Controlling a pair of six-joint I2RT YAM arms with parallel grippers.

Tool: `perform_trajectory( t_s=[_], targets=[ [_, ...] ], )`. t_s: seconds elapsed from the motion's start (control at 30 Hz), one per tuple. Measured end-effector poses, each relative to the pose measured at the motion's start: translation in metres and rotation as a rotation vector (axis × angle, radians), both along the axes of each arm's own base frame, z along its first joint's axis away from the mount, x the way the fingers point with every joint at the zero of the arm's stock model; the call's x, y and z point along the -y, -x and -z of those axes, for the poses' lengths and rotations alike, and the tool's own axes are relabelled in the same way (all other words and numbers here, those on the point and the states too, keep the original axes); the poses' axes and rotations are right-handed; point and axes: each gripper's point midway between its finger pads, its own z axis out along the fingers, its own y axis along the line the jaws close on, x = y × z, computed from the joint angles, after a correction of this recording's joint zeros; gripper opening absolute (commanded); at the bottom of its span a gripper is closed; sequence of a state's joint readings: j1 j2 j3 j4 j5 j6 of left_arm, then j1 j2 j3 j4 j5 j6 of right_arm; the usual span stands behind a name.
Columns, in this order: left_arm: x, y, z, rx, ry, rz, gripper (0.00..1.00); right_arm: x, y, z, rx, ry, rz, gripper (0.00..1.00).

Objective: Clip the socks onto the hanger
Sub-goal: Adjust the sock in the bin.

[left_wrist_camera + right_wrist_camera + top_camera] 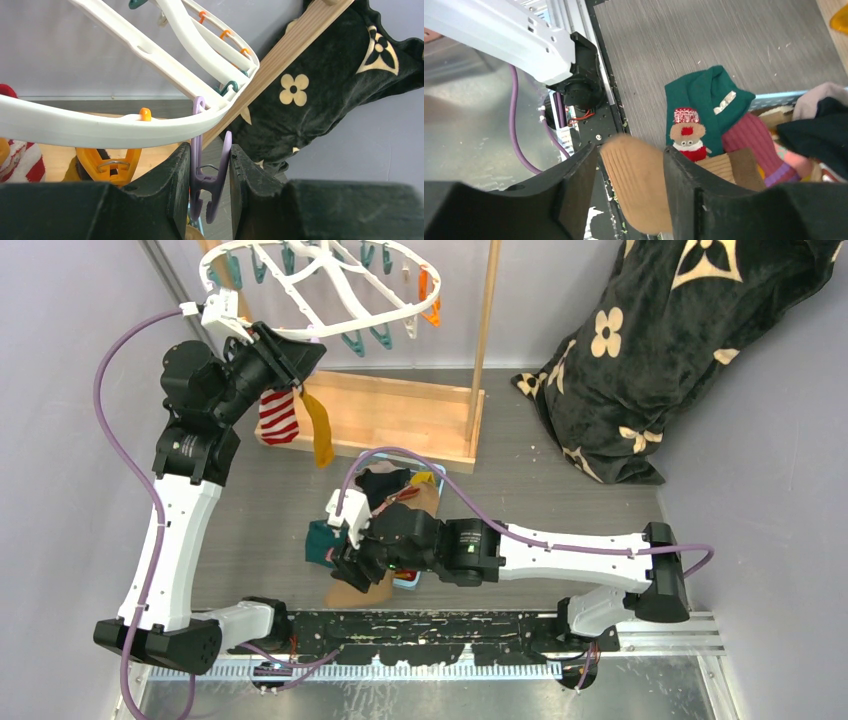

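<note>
From above. At upper left, left gripper (300, 355) up against the near rim of the hanger (365, 326); fingers buried under the wrist, grip unreadable here. Hanging from that rim just below: red-white striped sock (278, 417), with mustard sock (320, 430) touching its right side. At centre, right gripper (345, 565) low over the sock pile (400, 485), tan sock (350, 592) poking out toward the bottom of the frame; jaws covered by the wrist.

Left wrist. At bottom centre, clenched on a lilac clip (207, 175), both fingers (175, 185) pressing its handles. Clip dangling from the hanger rim crossing the left half. Orange clip (107, 162) at lower left. Striped sock cut off by the left edge. Lower tips of the lilac clip in plain view.

Right wrist. Jaws parted at bottom centre, tan sock filling the gap, its end just above the bottom edge. Gripped or merely lying between: cannot tell. To the upper right, teal sock (704, 95) with a reindeer face, then maroon sock (749, 135); black sock (819, 130) cut off at the right edge.
</note>
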State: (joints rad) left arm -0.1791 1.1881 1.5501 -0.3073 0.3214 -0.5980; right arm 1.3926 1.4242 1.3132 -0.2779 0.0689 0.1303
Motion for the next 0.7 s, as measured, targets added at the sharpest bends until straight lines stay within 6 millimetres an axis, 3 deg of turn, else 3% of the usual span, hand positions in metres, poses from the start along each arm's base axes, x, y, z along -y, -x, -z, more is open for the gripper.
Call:
perform_trajectory(
  t_s=[0.1,0.27,0.5,0.6,0.7],
  targets=[
    [0.0,0.0,0.0,0.0,0.0,0.0,0.0,0.001,0.001,0.009,-0.05,0.003,0.025,0.61],
    [0.0,0.0,0.0,0.0,0.0,0.0,0.0,0.01,-0.011,0.017,-0.126,-0.014,0.116,0.57],
    [0.0,0.0,0.0,0.0,0.0,0.0,0.0,0.058,-0.063,0.019,-0.306,-0.12,0.352,0.59],
    [0.0,0.0,0.0,0.0,0.0,0.0,0.0,0.072,-0.075,0.037,-0.389,-0.132,0.411,0.59],
    [0.0,0.0,0.0,0.0,0.0,0.0,0.0,0.078,-0.072,0.065,-0.493,-0.115,0.423,0.59]
  ],
)
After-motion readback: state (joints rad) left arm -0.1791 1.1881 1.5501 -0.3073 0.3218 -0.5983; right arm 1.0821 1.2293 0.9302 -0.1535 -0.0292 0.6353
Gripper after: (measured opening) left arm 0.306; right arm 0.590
